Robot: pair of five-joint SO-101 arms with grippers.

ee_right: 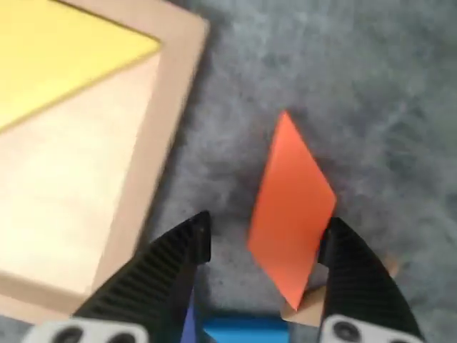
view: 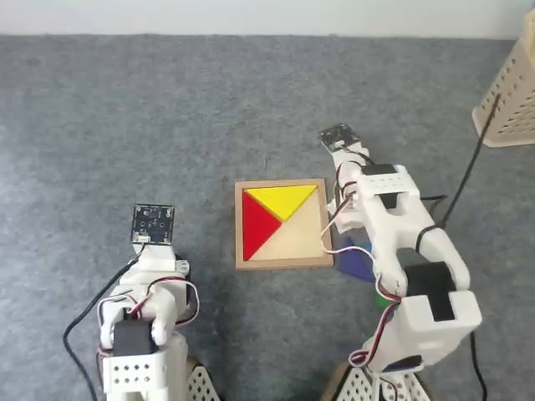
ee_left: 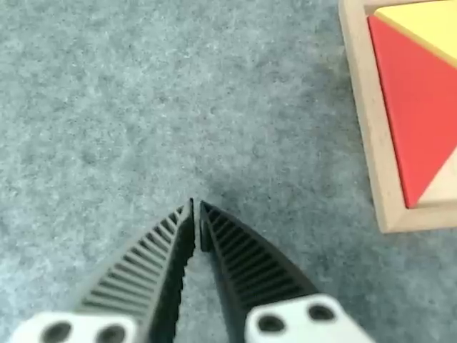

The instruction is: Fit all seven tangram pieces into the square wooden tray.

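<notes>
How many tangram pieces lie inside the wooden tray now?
2. The yellow triangle lies along the tray's far edge in the high view; the red triangle adjoins it. The remaining floor is bare, so none seems hidden.

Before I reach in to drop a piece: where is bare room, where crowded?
Bare carpet lies between the left end effector and the tray, and beyond the tray's far rim. Crowded right of the tray: right end effector straddles the orange piece.
</notes>
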